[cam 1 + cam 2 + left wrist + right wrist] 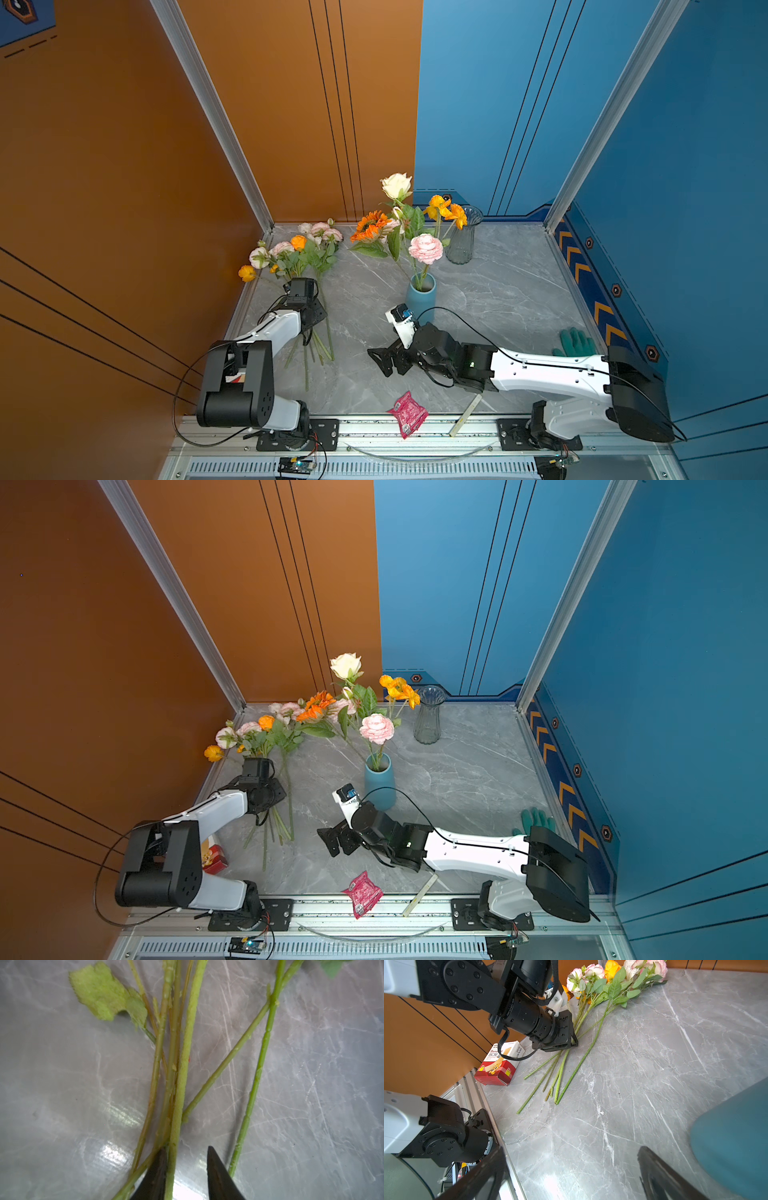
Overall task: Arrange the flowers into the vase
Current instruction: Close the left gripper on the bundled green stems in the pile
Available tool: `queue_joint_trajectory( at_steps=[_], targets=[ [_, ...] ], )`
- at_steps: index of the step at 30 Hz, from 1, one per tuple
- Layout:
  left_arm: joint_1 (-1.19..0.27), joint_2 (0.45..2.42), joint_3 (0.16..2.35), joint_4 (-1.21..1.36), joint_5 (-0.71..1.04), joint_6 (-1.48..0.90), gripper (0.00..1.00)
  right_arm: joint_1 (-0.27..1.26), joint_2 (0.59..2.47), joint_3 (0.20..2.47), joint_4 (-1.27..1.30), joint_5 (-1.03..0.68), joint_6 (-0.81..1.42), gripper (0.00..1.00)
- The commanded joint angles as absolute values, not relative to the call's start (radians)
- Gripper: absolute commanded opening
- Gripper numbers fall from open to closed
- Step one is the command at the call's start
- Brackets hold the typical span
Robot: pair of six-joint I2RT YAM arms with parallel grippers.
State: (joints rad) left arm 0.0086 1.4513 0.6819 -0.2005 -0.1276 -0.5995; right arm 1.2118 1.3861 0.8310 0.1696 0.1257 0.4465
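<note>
The flowers [291, 253] lie bunched on the table [498, 299] left of the blue vase [420, 297] (it already holds several). The left gripper [187, 1148] straddles one stem [176, 1122] — jaws part-spread, not yet pinching — probably to single it out; the right gripper [571, 1149] hovers beside the vase, spread wide.

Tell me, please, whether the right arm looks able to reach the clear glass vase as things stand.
Probably yes, with a detour: the blue vase stands almost between the open right gripper and the glass vase, but the table to its right is bare.
</note>
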Motion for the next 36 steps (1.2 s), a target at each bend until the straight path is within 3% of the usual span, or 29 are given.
queue_joint_trajectory(
  at_steps=[1, 15, 19, 36],
  targets=[
    [0.020, 1.470, 0.682, -0.209, -0.152, -0.610, 0.33, 1.208, 1.391, 0.854, 0.174, 0.109, 0.453, 1.00],
    [0.027, 1.537, 0.722, -0.257, -0.124, -0.606, 0.24, 1.204, 1.388, 0.851, 0.170, 0.112, 0.453, 1.00],
    [0.037, 1.544, 0.730, -0.256, -0.069, -0.606, 0.00, 1.205, 1.380, 0.846, 0.165, 0.113, 0.453, 1.00],
    [0.039, 1.115, 0.739, -0.353, 0.300, -0.673, 0.00, 1.190, 1.386, 0.859, 0.172, 0.111, 0.444, 1.00]
  ],
)
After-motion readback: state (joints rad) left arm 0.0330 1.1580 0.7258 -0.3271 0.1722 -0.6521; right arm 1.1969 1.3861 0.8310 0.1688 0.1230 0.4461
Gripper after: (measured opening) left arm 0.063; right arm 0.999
